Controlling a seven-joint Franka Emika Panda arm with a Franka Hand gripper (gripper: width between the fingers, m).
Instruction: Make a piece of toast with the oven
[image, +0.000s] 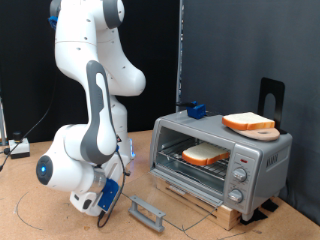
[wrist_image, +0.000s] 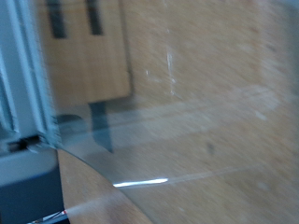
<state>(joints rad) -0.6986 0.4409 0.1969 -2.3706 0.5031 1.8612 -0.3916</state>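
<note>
The silver oven (image: 262, 160) stands at the exterior view's right with its glass door (image: 185, 200) folded down and open. The door's grey handle (image: 146, 212) rests near the table. The piece of toast (image: 204, 155) lies on the wire rack inside. My gripper (image: 107, 199) hangs low over the table, just left of the handle in the exterior view, with nothing seen between its fingers. The wrist view is blurred and shows the open glass door (wrist_image: 187, 140) over the wooden table; the fingers do not show clearly there.
A second near-identical slice (image: 249, 123) lies on a round wooden board on top of the oven. A blue object (image: 196, 110) sits on top of the oven. A black curtain backs the scene. The oven stands on a wooden base (image: 235, 212).
</note>
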